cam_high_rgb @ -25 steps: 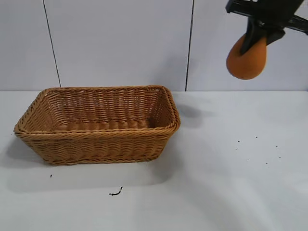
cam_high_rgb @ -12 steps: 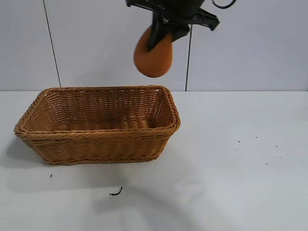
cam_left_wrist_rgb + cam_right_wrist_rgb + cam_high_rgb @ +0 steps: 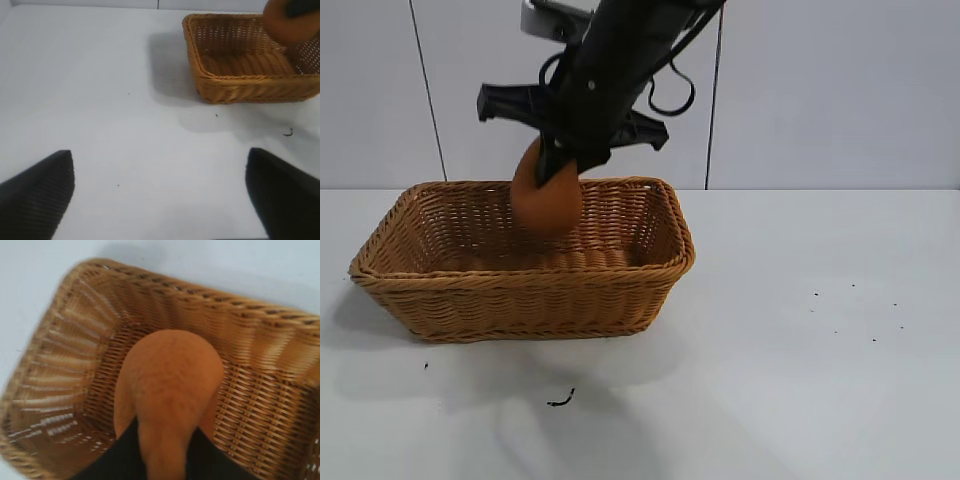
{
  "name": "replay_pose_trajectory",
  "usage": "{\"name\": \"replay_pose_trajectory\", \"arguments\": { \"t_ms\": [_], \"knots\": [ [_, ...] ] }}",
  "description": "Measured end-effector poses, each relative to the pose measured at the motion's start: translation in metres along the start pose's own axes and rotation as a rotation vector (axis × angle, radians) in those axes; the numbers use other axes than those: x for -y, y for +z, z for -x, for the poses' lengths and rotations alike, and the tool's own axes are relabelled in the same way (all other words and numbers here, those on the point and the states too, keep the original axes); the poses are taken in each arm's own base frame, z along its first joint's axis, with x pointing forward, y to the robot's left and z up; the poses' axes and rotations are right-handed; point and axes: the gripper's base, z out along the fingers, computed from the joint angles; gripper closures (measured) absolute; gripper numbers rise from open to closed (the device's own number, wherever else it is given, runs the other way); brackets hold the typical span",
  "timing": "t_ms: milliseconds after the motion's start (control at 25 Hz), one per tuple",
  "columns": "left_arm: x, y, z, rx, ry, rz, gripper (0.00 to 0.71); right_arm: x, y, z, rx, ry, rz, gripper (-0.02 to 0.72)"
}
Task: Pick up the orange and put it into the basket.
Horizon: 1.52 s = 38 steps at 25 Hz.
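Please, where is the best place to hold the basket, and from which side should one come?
Probably the basket's braided rim at its short right end, reached from above: the flaring wall is thin enough to pinch. The right end effector holds the orange over the middle, so avoid that part.

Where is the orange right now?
In the exterior view the orange hangs in the right gripper at left of centre, over the basket, dipping just inside its rim, not yet released.

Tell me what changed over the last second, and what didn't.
The right gripper, shut on the orange, swung from the upper right across to the left and came down; the orange now hangs over the basket, dipping below its rim, not yet let go. The basket stayed where it was on the table. The left gripper hovers open over the table, away from the basket.
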Motion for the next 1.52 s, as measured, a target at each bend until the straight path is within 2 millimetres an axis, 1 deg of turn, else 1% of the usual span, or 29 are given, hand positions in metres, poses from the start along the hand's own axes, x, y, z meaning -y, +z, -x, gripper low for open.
{"name": "replay_pose_trajectory", "arguments": {
  "t_ms": [40, 80, 200, 240, 280, 320, 400, 440, 560, 600, 680, 720, 800, 880, 960, 1160, 1240, 1360, 1520],
  "knots": [
    [0.000, 0.000, 0.000, 0.000, 0.000, 0.000, 0.044, 0.000, 0.000, -0.001, -0.006, 0.000, -0.001, 0.588],
    [0.000, 0.000, 0.000, 0.000, 0.000, 0.000, 0.044, 0.000, 0.000, -0.001, -0.011, 0.000, -0.001, 0.521],
    [0.000, 0.000, 0.000, 0.000, 0.000, 0.000, 0.044, 0.000, -0.001, -0.002, -0.035, -0.002, -0.002, 0.238],
    [0.000, 0.000, 0.000, 0.000, 0.000, 0.000, 0.044, 0.000, -0.001, -0.002, -0.035, -0.002, -0.002, 0.238],
    [0.000, 0.000, 0.000, 0.000, 0.000, 0.000, 0.044, -0.001, -0.002, -0.002, -0.049, -0.010, -0.001, 0.134],
    [0.000, 0.000, 0.000, 0.000, 0.000, 0.000, 0.044, -0.003, -0.008, 0.003, -0.066, -0.030, 0.004, 0.057],
    [0.000, 0.000, 0.000, 0.000, 0.000, 0.000, 0.044, -0.006, -0.016, 0.008, -0.089, -0.047, 0.006, 0.028],
    [0.000, 0.000, 0.000, 0.000, 0.000, 0.000, 0.044, -0.009, -0.023, 0.015, -0.092, -0.059, 0.008, 0.020],
    [0.000, 0.000, 0.000, 0.000, 0.000, 0.000, 0.044, -0.015, -0.047, 0.031, -0.108, -0.085, -0.002, 0.012],
    [0.000, 0.000, 0.000, 0.000, 0.000, 0.000, 0.044, -0.015, -0.047, 0.031, -0.108, -0.085, -0.002, 0.012],
    [0.000, 0.000, 0.000, 0.000, 0.000, 0.000, 0.044, -0.016, -0.064, 0.041, -0.110, -0.097, -0.037, 0.009],
    [0.000, 0.000, 0.000, 0.000, 0.000, 0.000, 0.044, -0.014, -0.076, 0.048, -0.109, -0.103, -0.088, 0.010],
    [0.000, 0.000, 0.000, 0.000, 0.000, 0.000, 0.044, -0.005, -0.087, 0.053, -0.111, -0.098, -0.152, 0.010],
    [0.000, 0.000, 0.000, 0.000, 0.000, 0.000, 0.044, 0.013, -0.092, 0.057, -0.114, -0.073, -0.193, 0.010],
    [0.000, 0.000, 0.000, 0.000, 0.000, 0.000, 0.044, 0.037, -0.096, 0.061, -0.112, -0.030, -0.218, 0.010],
    [0.000, 0.000, 0.000, 0.000, 0.000, 0.000, 0.044, 0.121, -0.114, 0.066, -0.101, 0.120, -0.290, 0.010],
    [0.000, 0.000, 0.000, 0.000, 0.000, 0.000, 0.044, 0.157, -0.124, 0.065, -0.092, 0.186, -0.321, 0.010],
    [0.000, 0.000, 0.000, 0.000, 0.000, 0.000, 0.044, 0.203, -0.139, 0.059, -0.080, 0.273, -0.363, 0.010],
    [0.000, 0.000, 0.000, 0.000, 0.000, 0.000, 0.044, 0.249, -0.157, 0.049, -0.070, 0.353, -0.406, 0.010]
  ]
}}
